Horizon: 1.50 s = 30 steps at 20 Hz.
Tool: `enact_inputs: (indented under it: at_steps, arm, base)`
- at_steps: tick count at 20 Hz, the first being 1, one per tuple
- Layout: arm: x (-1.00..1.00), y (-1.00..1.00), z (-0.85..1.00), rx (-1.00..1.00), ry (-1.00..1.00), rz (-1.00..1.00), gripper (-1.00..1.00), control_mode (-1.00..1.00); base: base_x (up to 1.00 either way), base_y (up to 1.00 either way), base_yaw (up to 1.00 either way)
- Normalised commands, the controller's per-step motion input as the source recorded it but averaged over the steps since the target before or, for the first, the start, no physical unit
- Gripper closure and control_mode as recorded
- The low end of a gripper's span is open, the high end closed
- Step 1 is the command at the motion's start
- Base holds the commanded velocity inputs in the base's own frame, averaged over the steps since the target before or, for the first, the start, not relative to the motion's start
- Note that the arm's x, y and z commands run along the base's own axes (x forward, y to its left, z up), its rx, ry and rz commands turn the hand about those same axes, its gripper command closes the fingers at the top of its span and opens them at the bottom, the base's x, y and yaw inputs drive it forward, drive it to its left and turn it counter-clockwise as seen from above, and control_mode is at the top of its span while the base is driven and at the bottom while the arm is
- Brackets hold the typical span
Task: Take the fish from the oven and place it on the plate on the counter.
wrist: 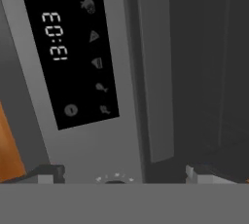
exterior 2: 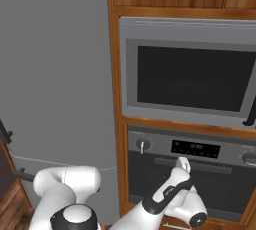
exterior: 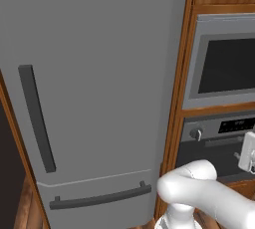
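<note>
Fish is not visible in any of the three views; judging from the task, it lies inside the oven (exterior 2: pixel 192 174), whose dark door is shut, so its exact place cannot be told. That oven sits at lower right of the right base view, a steel-grey front with a round knob (exterior 2: pixel 142 145) at its left, a dark display (exterior 2: pixel 195 148) in the middle, and a bar handle (exterior 2: pixel 165 162) just below. In the left base view the same oven (exterior: pixel 214 146) shows at the right edge, partly cut off.

The gripper (exterior 2: pixel 183 164) is still short of the handle, near the bar's left end, at the end of the white arm that rises from the lower left. In the hand view the jaws stand wide apart, one dark fingertip (wrist: pixel 48 173) at lower left and the other at lower right, with nothing between them. The handle (wrist: pixel 154 72) runs up the middle of that view, the display (wrist: pixel 68 47) to its left, rolled sideways.

Above the oven is a microwave (exterior 2: pixel 192 76) with a dark window, set in wooden cabinetry. A tall grey fridge (exterior: pixel 94 88) takes up the left of both base views.

As a judgement, the task is at its very start: the door is not yet opened, the fish not yet reached. Left to do are gripping the handle, pulling the door down, taking the fish and carrying it to the plate on the bench.
</note>
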Motion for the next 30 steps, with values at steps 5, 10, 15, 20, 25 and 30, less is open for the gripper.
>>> enact_inputs:
  at_steps: [5, 10, 15, 20, 25, 30]
  arm:
    - [0.24, 0.02, -0.1, 0.0, 0.0, 0.0, -1.0, -1.0]
    - [0.32, 0.06, -0.23, 0.0, 0.0, 0.0, -1.0, -1.0]
    - [0.26, 0.09, -0.36, 0.0, 0.0, 0.0, -1.0, -1.0]
    - [0.34, 0.02, -0.29, 0.0, 0.0, 0.0, -1.0, -1.0]
    - [0.23, 0.0, -0.23, 0.0, -0.01, 0.0, -1.0, -1.0]
    - [0.19, 0.0, -0.17, 0.0, -0.05, 0.0, -1.0, -1.0]
  base:
    - [0.0, 0.0, 0.0]
    - [0.0, 0.0, 0.0]
    - [0.0, 0.0, 0.0]
    - [0.0, 0.0, 0.0]
    - [0.0, 0.0, 0.0]
    - [0.0, 0.0, 0.0]
